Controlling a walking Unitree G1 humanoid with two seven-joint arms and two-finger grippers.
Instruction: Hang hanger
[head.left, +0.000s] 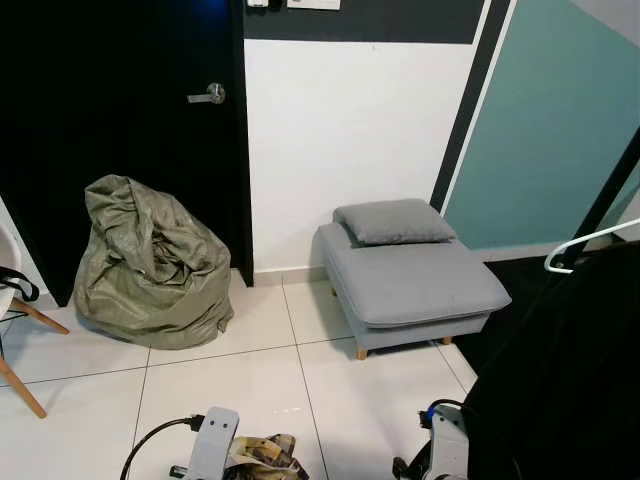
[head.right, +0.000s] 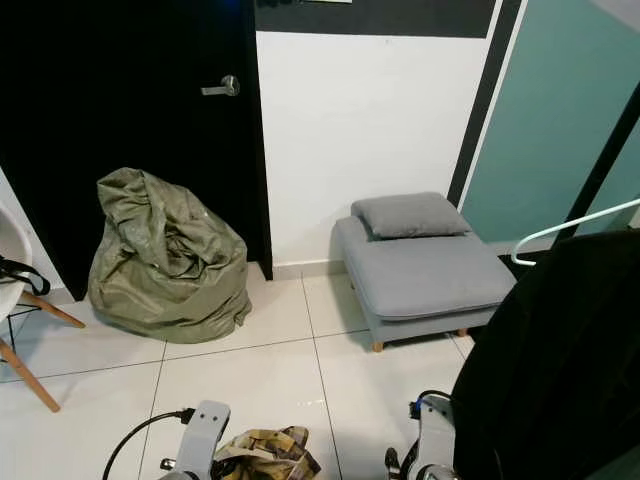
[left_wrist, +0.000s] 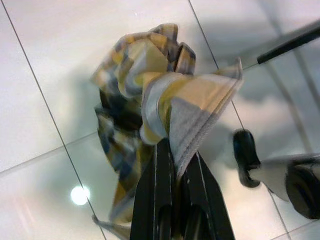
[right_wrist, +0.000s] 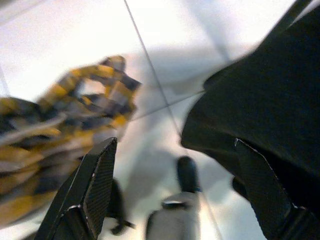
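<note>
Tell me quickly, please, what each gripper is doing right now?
Left gripper: shut on the plaid cloth.
Right gripper: open, holding nothing, beside the black garment.

A thin white plastic hanger (head.right: 575, 228) shows at the right side of the room. Its curved hook end points left and turns down. The rest of it runs up to the right, behind a big black cloth (head.right: 560, 360) that hangs in front and hides most of it. The hanger is up in the air, above the white tiled floor (head.left: 260, 370), not lying on it.
</note>
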